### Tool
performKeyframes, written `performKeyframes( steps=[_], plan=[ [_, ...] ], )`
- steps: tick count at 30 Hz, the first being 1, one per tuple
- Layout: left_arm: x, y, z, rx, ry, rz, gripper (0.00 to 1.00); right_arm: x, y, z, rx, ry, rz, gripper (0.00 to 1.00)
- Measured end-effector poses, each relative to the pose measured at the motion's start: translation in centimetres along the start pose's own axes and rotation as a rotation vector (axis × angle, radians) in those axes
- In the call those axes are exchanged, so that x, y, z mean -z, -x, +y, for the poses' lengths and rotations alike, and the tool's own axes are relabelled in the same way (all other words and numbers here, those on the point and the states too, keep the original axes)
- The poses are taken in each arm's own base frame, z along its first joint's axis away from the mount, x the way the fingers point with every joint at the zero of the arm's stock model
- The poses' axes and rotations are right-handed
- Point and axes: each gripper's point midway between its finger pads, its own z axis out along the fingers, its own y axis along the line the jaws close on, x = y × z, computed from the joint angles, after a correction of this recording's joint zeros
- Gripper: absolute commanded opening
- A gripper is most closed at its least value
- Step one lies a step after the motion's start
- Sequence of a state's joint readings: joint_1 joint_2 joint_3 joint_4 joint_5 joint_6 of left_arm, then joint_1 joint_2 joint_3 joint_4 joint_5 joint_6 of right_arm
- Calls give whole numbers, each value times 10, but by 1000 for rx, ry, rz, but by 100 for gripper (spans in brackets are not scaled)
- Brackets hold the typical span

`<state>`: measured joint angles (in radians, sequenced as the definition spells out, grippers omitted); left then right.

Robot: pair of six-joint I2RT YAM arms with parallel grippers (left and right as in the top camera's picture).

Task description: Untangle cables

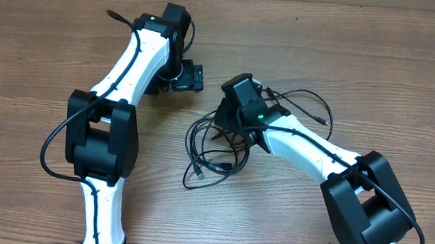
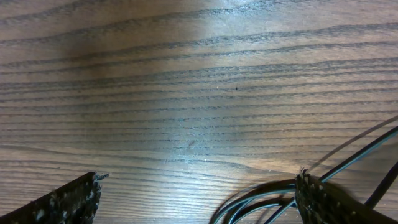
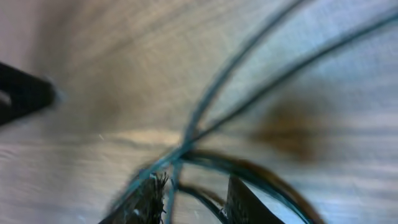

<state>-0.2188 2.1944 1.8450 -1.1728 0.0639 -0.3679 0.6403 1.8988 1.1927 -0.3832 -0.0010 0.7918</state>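
Soft even light, cables blurred close-up

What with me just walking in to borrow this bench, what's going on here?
Two robot arms are working at untangling thin black cables that lie in a loose knot mid-table. The right pincer is down in the tangle, its fingers slightly apart with a strand running between them, not visibly clamped. The left pincer hangs wide open over the bare wooden table at the edge of the pile, holding nothing. The cables are not yet separated.
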Motion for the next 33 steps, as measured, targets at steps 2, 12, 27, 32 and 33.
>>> performKeyframes(
  steps=[2,12,27,32,33],
  plan=[
    [0,0,0,0,0,0,99,0,-8,-5,-1,-15,39,32],
    [0,0,0,0,0,0,100,0,-8,4,2,23,43,25],
    [0,0,0,0,0,0,99,-28,-2,10,-81,43,-17,26],
    [0,0,0,0,0,0,100,-34,7,6,-86,24,-71,26],
    [0,0,0,0,0,0,100,-35,9,5,-86,20,-79,26]
  ],
)
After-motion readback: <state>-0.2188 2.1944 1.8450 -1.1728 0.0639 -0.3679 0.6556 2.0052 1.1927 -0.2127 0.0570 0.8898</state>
